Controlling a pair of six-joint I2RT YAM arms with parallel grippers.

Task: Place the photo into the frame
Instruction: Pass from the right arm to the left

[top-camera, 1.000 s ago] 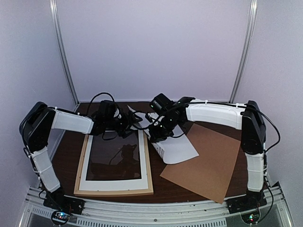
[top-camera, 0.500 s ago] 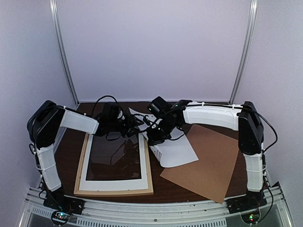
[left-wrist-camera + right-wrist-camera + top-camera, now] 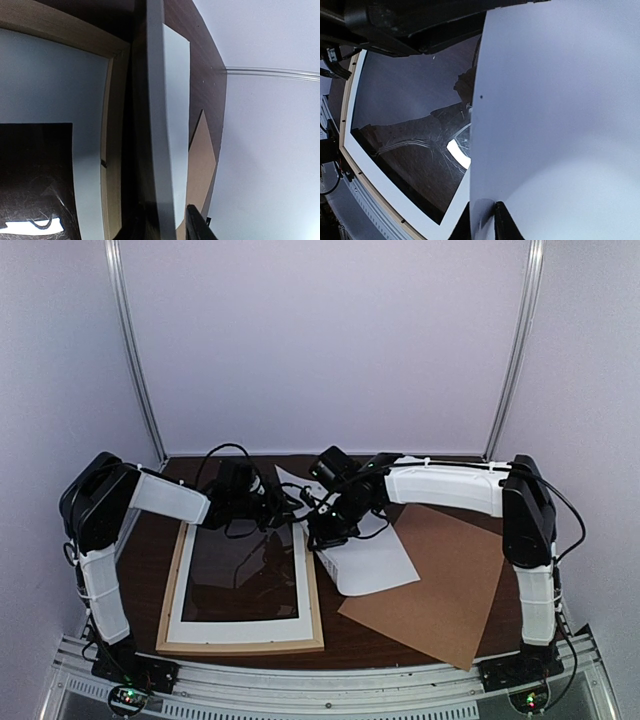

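The photo (image 3: 375, 560) (white back up) lies just beside the frame (image 3: 240, 646).

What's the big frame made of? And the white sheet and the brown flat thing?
The frame looks like pale, unpainted wood: thin tan strips, matte. The photo, showing white, seems to be paper: thin and curling. The brown board looks like matte cardboard or fibreboard; I can't tell which.

Dark wooden table (image 3: 140, 580): a pale wood frame (image 3: 240, 645) lies flat at left, a brown backing board (image 3: 450, 590) at right, the photo (image 3: 370, 560), white back up, between them, overlapping the board.
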